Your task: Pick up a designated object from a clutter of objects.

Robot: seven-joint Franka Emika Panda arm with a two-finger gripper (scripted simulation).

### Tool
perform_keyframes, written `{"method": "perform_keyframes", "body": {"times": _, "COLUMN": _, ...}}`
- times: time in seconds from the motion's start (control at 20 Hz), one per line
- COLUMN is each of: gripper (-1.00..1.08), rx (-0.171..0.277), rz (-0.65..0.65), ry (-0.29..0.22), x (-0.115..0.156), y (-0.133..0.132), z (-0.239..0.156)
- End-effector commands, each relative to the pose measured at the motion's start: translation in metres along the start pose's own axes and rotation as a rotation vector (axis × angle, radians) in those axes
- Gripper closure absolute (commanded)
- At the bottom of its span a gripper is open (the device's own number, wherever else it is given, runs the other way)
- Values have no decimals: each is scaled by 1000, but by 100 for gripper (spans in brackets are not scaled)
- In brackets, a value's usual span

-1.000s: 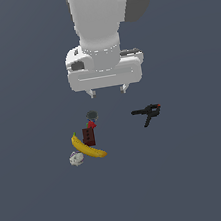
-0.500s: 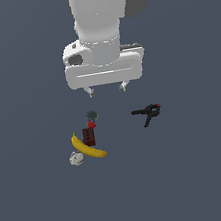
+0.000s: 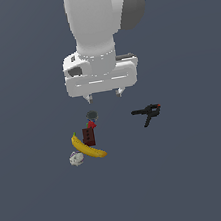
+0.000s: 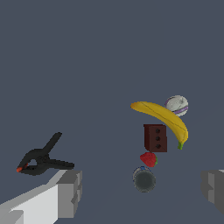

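Observation:
The small round can (image 3: 91,115) with a dark grey top lies at the far end of the clutter; it also shows in the wrist view (image 4: 144,180). Next to it are a tiny red strawberry (image 3: 91,124), a dark red-brown block (image 3: 89,136), a yellow banana (image 3: 88,148) and a whitish lump (image 3: 76,159). My gripper (image 3: 103,95) hangs open and empty above the floor, a little to the exterior view's right of the can. In the wrist view its fingers (image 4: 70,192) stand wide apart, with the can between them.
A black clamp with orange tips (image 3: 147,112) lies apart on the exterior view's right; it also shows in the wrist view (image 4: 41,158). The floor is plain dark grey-blue.
The gripper has shifted slightly toward the exterior view's left. The objects have not moved.

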State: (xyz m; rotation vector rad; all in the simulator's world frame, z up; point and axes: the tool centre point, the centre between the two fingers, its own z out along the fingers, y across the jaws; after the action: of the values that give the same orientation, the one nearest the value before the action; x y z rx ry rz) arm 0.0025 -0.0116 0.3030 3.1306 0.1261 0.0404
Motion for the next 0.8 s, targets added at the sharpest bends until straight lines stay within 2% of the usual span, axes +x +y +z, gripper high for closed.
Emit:
{"method": "perform_keyframes", "body": {"times": 0.0, "gripper": -92, "rx": 2, "rz": -26, "ry": -1, "x": -3, "y": 5, "z": 13}}
{"method": "perform_keyframes", "body": {"times": 0.35, "gripper": -92, "rx": 10, "rz": -129, "ry": -5, "x": -19, "y": 23, "z": 62}}
{"method": "perform_keyframes", "body": {"times": 0.75, "gripper": -92, "rx": 17, "rz": -268, "ry": -8, "x": -52, "y": 46, "z": 125}}
